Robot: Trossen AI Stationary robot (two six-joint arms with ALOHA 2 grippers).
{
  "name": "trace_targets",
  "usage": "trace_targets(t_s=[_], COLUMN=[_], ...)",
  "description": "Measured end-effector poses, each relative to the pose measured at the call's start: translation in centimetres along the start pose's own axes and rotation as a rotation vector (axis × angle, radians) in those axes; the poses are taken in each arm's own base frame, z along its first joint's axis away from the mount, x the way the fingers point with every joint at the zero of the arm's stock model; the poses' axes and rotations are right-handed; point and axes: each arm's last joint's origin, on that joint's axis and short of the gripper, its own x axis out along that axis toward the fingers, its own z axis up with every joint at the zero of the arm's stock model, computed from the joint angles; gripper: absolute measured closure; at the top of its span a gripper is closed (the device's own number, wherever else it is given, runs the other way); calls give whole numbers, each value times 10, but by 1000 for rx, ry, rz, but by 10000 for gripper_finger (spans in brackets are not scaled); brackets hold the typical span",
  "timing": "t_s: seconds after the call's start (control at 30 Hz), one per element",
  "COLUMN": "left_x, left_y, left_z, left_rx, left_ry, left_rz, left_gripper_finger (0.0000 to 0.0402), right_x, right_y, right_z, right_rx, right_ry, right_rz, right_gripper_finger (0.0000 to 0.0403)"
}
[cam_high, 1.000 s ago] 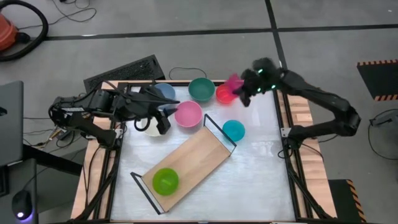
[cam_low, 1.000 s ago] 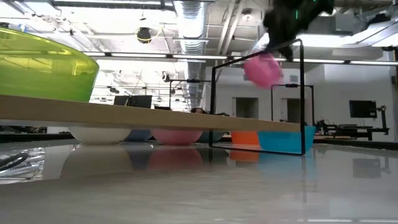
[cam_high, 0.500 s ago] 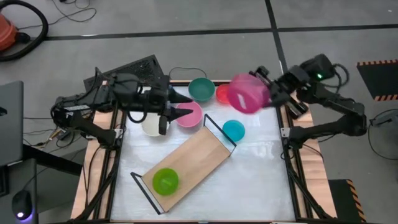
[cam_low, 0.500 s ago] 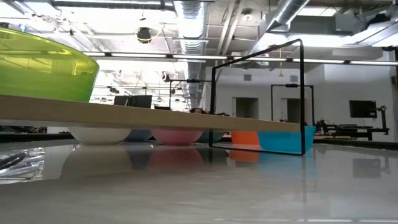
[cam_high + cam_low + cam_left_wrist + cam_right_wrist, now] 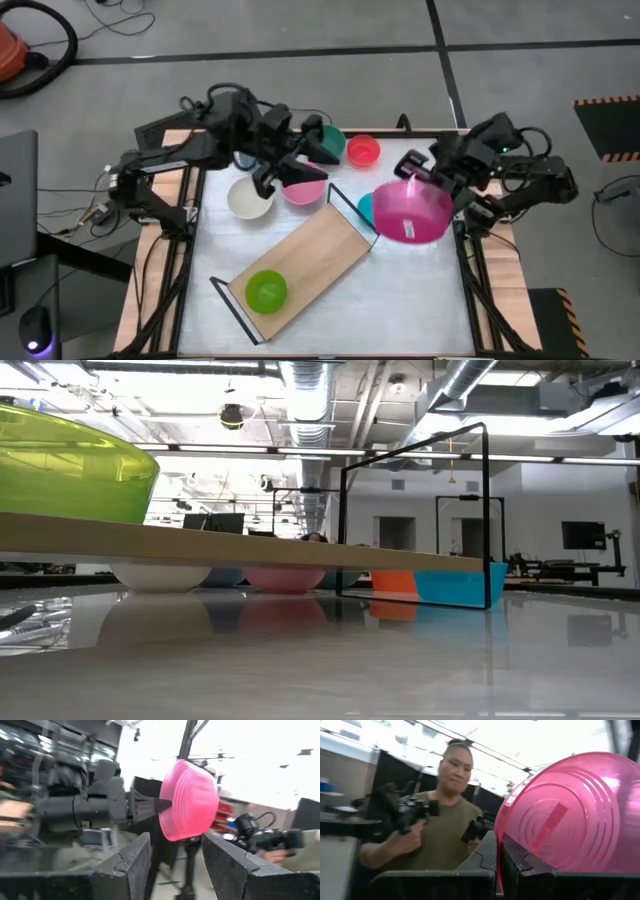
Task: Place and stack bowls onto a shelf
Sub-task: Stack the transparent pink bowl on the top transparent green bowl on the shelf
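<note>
Your right gripper (image 5: 418, 182) is raised over the right side of the surface (image 5: 420, 300), its fingers (image 5: 485, 852) closed on the rim of the magenta bowl (image 5: 412, 209). That bowl is held on edge, above the cyan bowl (image 5: 366, 205) and just off the shelf's far wire end.

Your left gripper (image 5: 285, 165) is up over the back left, above the pink bowl (image 5: 305, 190). Its fingers (image 5: 132, 857) stand apart and grip nothing; its wrist view looks across at the magenta bowl in the other arm.

The shelf (image 5: 300, 265) lies diagonally across the middle of the surface. The lime green bowl (image 5: 266, 290) sits on its near left end; the rest of the board is bare.

On the surface behind the shelf you have the cream bowl (image 5: 249, 198) just beside the pink one, the teal bowl (image 5: 330, 143) partly hidden by the left arm, and the red bowl (image 5: 363, 151) just beside it.

A person (image 5: 437, 827) shows in the right wrist view, holding hand controls.
</note>
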Motion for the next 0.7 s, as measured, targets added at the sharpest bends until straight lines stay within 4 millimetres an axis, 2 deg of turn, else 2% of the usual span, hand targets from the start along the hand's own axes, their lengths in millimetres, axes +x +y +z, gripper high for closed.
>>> trace_targets(t_s=[0.2, 0.5, 0.7], left_x=[15, 27, 28], left_y=[19, 35, 37], left_z=[-13, -28, -31], left_rx=[-67, -109, -84], left_ry=[-44, -127, -121], left_rz=[-136, -275, -284], left_gripper_finger=[236, 236, 236], right_x=[15, 14, 17], right_y=[-5, -6, -19], right_z=[5, 7, -9], right_rx=[8, -5, 9], right_ry=[-11, -8, 3], right_rz=[70, 63, 55], right_gripper_finger=[379, 379, 379])
